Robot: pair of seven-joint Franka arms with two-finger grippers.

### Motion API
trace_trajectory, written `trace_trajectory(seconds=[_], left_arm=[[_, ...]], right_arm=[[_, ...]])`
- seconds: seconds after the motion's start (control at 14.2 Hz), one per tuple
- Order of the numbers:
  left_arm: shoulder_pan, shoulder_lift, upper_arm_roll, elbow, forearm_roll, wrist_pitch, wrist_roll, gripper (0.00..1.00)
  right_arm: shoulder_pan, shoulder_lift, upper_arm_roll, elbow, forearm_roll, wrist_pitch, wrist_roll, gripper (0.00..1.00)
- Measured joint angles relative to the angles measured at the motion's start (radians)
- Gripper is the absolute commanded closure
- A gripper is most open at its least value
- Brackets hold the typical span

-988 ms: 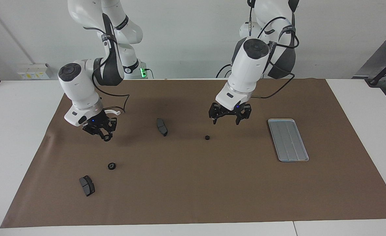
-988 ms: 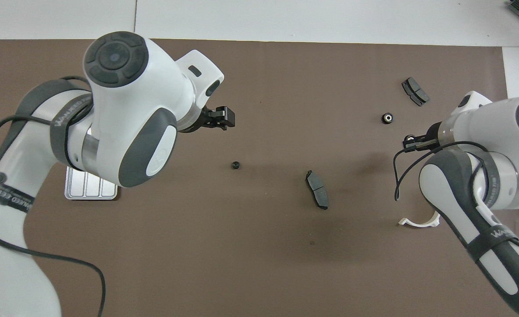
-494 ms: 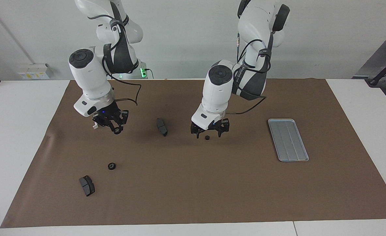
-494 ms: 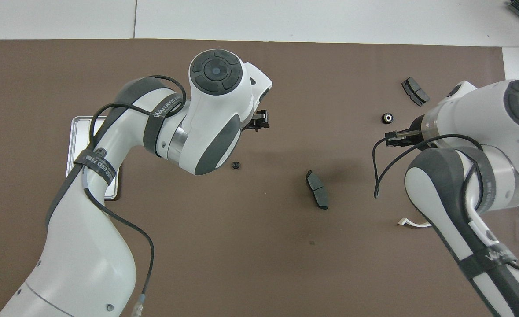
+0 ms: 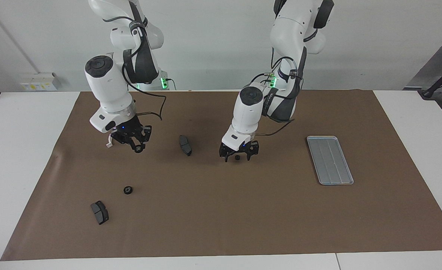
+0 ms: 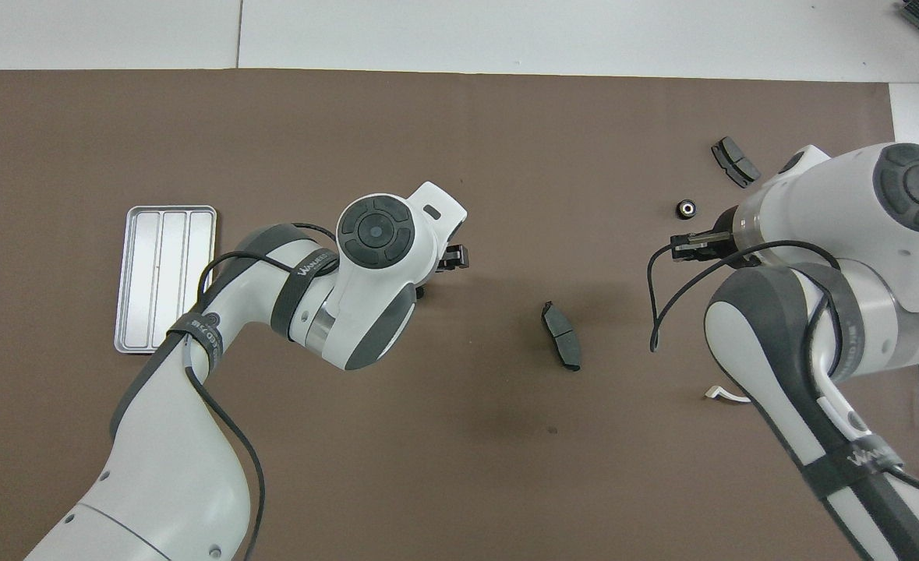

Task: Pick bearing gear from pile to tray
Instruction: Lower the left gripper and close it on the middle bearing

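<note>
Left gripper (image 5: 238,159) is hovering low over the brown mat (image 5: 221,225), fingers spread wide, one on each side of a tiny black gear (image 5: 237,158). It is not squeezing yet. Right gripper (image 5: 138,149) is hanging over the mat, toward the right arm's end from that gear, fingers pinching a small dark round piece, likely another gear.

The tray (image 5: 330,160) is lying empty, well apart from the gear, toward the left arm's end. A dark pad (image 5: 185,145) is resting near the gear, on the right arm's side. Another gear (image 5: 128,190) and pad (image 5: 99,212) are lying farther from the robots.

The gear is very small. If the fingers are closing off-center, it could be popping out and rolling away.
</note>
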Motion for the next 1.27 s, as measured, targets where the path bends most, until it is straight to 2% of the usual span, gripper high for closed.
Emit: trace_trajectory(seconds=[0.21,0.92,1.27], left_arm=[[-0.012,-0.02,0.0,-0.033,0.0,-0.002,-0.002,0.0],[-0.02,-0.001,0.003,-0.05,0.0,0.029,-0.008,0.01],[-0.02,0.017,0.003,-0.051,0.0,0.053,-0.008,0.18]], right_arm=[[0.0,0.0,0.0,0.0,0.0,0.0,0.0,1.0],[0.0,0.0,0.0,-0.002,0.0,0.0,0.0,1.0],[0.002,0.0,0.0,-0.004,0.0,0.0,0.004,1.0]])
